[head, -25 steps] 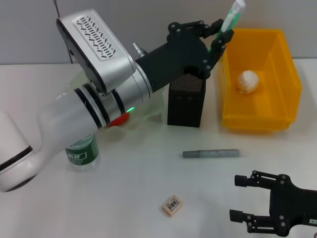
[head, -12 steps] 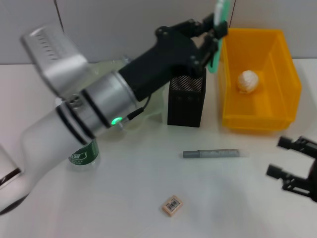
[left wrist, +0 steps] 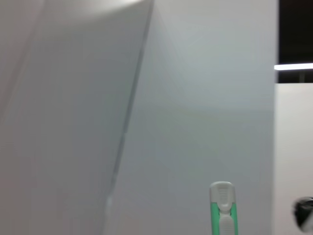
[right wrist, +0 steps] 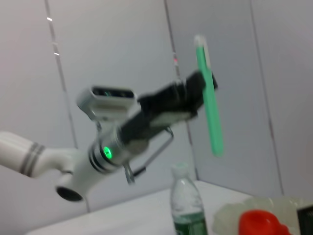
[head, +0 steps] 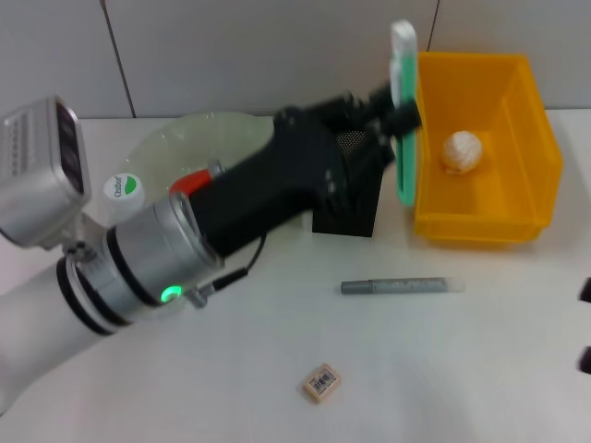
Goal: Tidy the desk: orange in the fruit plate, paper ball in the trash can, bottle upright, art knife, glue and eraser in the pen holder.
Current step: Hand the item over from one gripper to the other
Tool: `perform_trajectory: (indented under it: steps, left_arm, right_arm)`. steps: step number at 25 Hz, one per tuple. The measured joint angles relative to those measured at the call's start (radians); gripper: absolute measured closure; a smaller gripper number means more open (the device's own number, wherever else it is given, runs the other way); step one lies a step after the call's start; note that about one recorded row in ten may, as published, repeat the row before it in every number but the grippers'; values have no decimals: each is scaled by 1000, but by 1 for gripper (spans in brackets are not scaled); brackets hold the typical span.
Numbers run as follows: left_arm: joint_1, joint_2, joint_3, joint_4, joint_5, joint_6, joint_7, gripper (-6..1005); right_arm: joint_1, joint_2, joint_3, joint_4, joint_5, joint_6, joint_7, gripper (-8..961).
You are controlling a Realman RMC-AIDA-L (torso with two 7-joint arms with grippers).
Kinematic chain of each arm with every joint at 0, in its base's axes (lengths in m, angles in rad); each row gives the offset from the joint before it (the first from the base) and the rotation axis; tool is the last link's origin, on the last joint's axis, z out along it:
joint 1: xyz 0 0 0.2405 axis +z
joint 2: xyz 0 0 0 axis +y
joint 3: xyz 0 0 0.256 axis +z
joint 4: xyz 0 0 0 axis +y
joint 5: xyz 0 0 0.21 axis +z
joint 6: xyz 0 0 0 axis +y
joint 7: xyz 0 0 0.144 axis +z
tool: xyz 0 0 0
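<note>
My left gripper (head: 391,109) is shut on the green art knife (head: 404,171), holding it upright between the black pen holder (head: 347,205) and the yellow trash can (head: 531,138). The knife's white top (left wrist: 222,208) also shows in the left wrist view. A paper ball (head: 462,152) lies in the trash can. The grey glue (head: 397,286) and the eraser (head: 321,381) lie on the table. The orange (head: 189,179) sits in the clear fruit plate (head: 208,138). The bottle (head: 120,187) stands upright beside my left arm. Only two separate tips of my right gripper (head: 585,325) show at the right edge.
My left arm (head: 185,249) stretches across the table's left half and hides part of the plate and pen holder. The right wrist view shows that arm with the knife (right wrist: 208,98) above the bottle (right wrist: 188,205) and the plate (right wrist: 234,215).
My left arm has rolled and risen, turning the knife from tilted to upright beside the pen holder. My right gripper has pulled back to the right edge of the head view.
</note>
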State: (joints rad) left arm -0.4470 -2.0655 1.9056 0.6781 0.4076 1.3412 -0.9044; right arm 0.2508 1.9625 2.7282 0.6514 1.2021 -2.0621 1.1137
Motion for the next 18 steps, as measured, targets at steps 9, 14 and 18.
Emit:
perform_trajectory:
  steps: [9, 14, 18]
  left_arm:
    - [32, 1, -53, -12, 307, 33, 4, 809]
    - [49, 4, -55, -18, 391, 33, -1, 809]
    - [63, 7, -78, -26, 459, 45, -4, 809]
  right_arm:
    - [20, -54, 48, 50, 43, -124, 93, 185]
    - [63, -58, 48, 28, 43, -122, 91, 185]
    - [104, -48, 48, -11, 43, -121, 62, 186]
